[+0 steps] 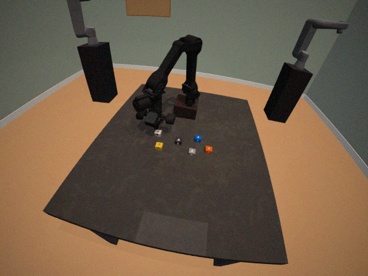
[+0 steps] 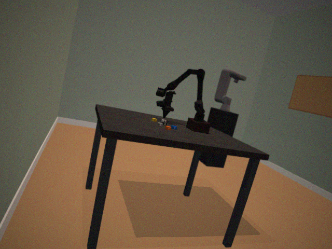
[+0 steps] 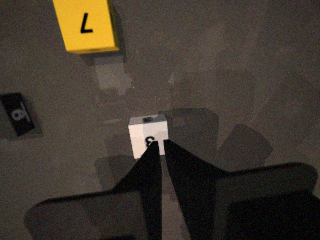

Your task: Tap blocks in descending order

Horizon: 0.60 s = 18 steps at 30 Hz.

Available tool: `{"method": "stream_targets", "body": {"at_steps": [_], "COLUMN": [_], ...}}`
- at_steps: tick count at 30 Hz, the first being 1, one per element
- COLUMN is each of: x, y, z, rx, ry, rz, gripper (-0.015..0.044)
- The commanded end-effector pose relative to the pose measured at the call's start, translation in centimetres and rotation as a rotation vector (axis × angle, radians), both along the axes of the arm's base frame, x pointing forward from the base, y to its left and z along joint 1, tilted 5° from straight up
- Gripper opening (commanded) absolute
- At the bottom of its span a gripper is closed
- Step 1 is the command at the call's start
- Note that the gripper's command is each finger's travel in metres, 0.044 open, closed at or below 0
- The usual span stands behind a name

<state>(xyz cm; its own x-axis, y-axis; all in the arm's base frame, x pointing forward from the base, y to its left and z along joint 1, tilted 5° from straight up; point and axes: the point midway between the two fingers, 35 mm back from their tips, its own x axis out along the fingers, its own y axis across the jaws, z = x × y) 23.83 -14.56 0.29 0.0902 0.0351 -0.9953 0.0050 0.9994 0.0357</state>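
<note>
In my wrist view, the white block point(image 1: 157, 133) point(image 2: 163, 121) point(image 3: 142, 135) marked 3 sits on the table point(image 1: 178, 184) point(image 2: 134, 123) point(image 3: 270, 65), just beyond my gripper point(image 1: 156, 127) point(image 2: 164, 116) point(image 3: 161, 145), its fingertips pressed together; I can't tell whether they touch it. From that block, the yellow block point(image 1: 158, 145) point(image 2: 154, 119) point(image 3: 85, 25) marked 7 lies at eleven o'clock, the black block point(image 1: 178, 141) point(image 2: 165, 124) point(image 3: 18, 114) at nine.
</note>
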Motion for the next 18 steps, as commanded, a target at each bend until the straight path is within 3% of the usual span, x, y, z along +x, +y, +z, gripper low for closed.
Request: {"method": "stream_targets", "body": {"at_steps": [1, 15, 18], "x": [-0.2, -0.1, -0.2], "y": [0.3, 0.3, 0.1], "z": [-1.0, -2.0, 0.2], "rx": [0.009, 0.009, 0.006], "ry": [0.007, 0.007, 0.005], "rz": [-0.006, -0.006, -0.004], "gripper": [0.0020, 0.0020, 0.0020]}}
